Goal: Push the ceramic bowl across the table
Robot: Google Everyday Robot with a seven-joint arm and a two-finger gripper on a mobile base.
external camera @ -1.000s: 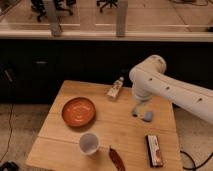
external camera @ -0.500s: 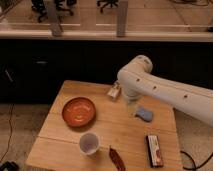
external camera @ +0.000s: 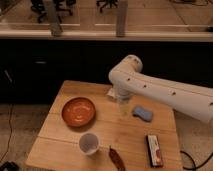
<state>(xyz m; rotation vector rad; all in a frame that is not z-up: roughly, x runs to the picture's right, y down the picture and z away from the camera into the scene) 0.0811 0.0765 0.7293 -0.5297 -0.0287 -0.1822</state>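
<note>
1. counter (external camera: 131, 134): light wooden plank top with visible seams, roughly square, standing in front of a dark cabinet front.
2. ceramic bowl (external camera: 78, 111): wide, shallow, orange-red with a darker rim. it sits upright on the left half of the counter, about midway between back and front, apart from the tool.
3. tool (external camera: 123, 106): hangs downward from the bend of the white arm over the middle of the counter, to the right of the bowl and just left of the blue sponge. whether it is released or clenched cannot be told, nor whether it touches the wood.
4. white arm (external camera: 165, 92): enters from the right edge, crosses above the back right of the counter and ends in a rounded joint.
5. white cup (external camera: 89, 143): upright, mouth open, in front of the bowl and near it, not touching.
6. blue sponge (external camera: 143, 113): lies flat right of centre.
7. dark red strip (external camera: 116, 158): at the front edge, just right of the cup; its kind cannot be told.
8. flat packet (external camera: 154, 149): dark rectangle with a red and pale face, front right.
9. small pale item (external camera: 111, 93): at the back, partly hidden by the arm.
</note>
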